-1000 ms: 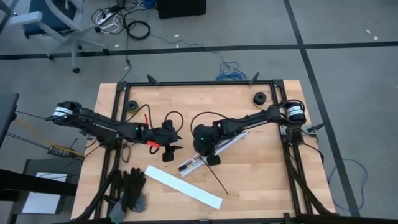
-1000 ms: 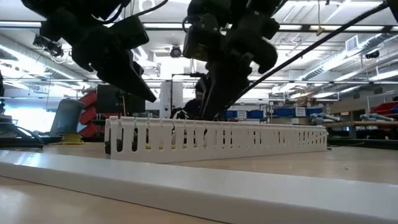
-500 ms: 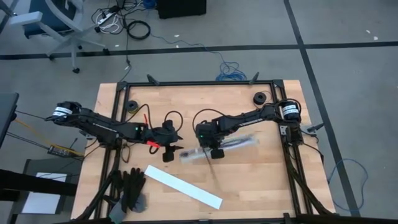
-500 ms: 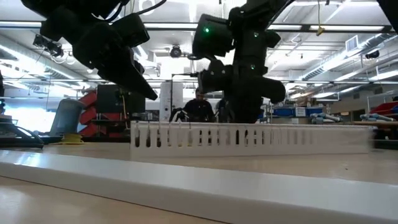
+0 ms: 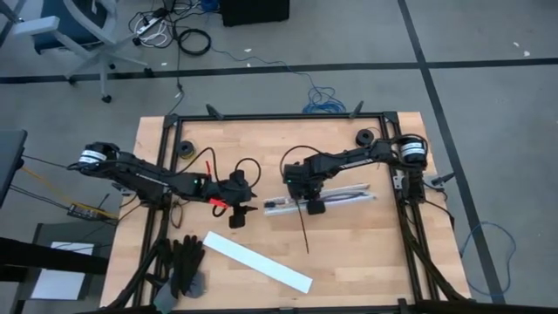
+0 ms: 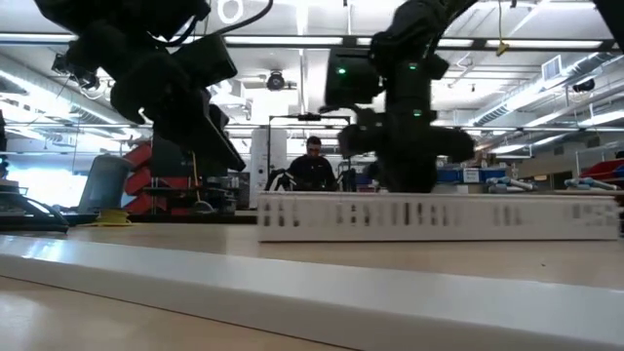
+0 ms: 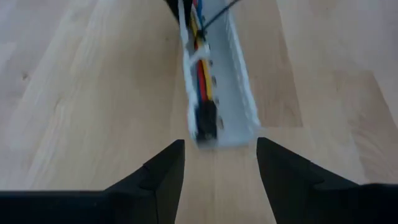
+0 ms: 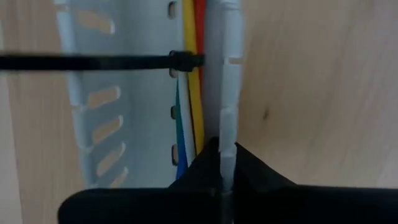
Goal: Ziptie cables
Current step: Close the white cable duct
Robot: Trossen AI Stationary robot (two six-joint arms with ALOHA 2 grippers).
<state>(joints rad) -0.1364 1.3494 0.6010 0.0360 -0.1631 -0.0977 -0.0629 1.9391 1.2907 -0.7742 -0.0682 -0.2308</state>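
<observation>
The cables point(image 8: 191, 118), red, yellow, white and blue, lie inside a white slotted channel point(image 5: 336, 194) that rests on the table's middle. A black ziptie point(image 8: 180, 61) wraps them, and its tail point(image 5: 304, 234) trails toward the near edge. One cable ends in a dark plug point(image 7: 206, 117) at the channel's left end. My right gripper point(image 8: 222, 154) points down, shut on the channel. My left gripper point(image 7: 221, 154) hovers open just left of that end, touching nothing. My right gripper pinches one long side wall of the channel point(image 8: 226, 127) between its two fingers, one finger inside the channel over the cables and one outside. The fingers come from above, pointing down. The channel lies flat on the table.
A flat white lid strip point(image 5: 257, 260) lies slanted near the front edge, with black gloves point(image 5: 183, 266) at the front left. Small dark rolls point(image 5: 364, 137) point(image 5: 185, 148) sit at the far corners. A person point(image 6: 314, 161) shows in the room beyond.
My right gripper has gone toward the table's right and far edges, taking the channel along. The channel has slid right and turned from slanted to nearly parallel with the near edge; its left end swung away from the near edge. The ziptie tail followed.
</observation>
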